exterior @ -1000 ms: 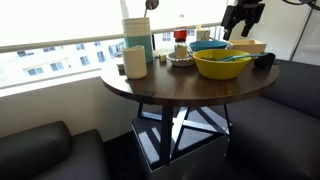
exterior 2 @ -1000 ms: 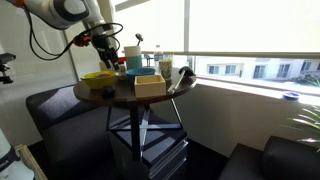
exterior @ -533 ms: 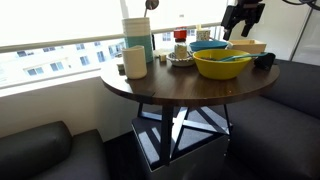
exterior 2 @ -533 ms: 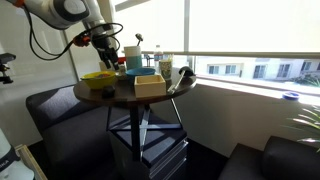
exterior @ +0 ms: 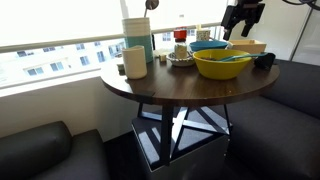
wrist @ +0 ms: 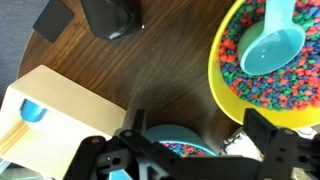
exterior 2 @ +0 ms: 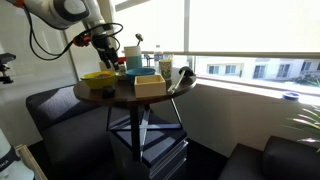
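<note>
In an exterior view the end effector [exterior: 240, 22] hangs in the air over the far right part of the round dark table [exterior: 165, 90], above the blue bowl [exterior: 205, 47] and touching nothing. That bowl stands just behind the big yellow bowl [exterior: 222, 70], with a pale wooden box [exterior: 250, 46] to its right and a small black object [exterior: 264, 61] nearer the edge. A tall teal canister [exterior: 137, 38] and a white cup [exterior: 135, 63] stand at the left. I judge this an approach stage: lined up over the dishes, nothing picked up.

In an exterior view the arm [exterior 2: 60, 12] comes in from the left and the end effector [exterior 2: 104, 50] hovers clear above the bowls, the wooden box [exterior 2: 150, 86] at the near edge. The table rests on a crossed base in a window corner, with dark sofa seats [exterior 2: 50, 110] around it, bright daylight outside and plant leaves [exterior 2: 305, 125] at the far right.

In the wrist view the fingers [wrist: 100, 155] are spread wide, released, with the blue bowl [wrist: 165, 132], the yellow bowl's rim and a patterned dish below them. The yellow bowl [wrist: 214, 62], on the right, is full of coloured pieces, with a teal scoop [wrist: 272, 45] lying in it; the wooden box [wrist: 60, 105] sits on the left. Any descent would, I think, call for a straight drop, since the yellow rim and the box both stand close beside the blue bowl
</note>
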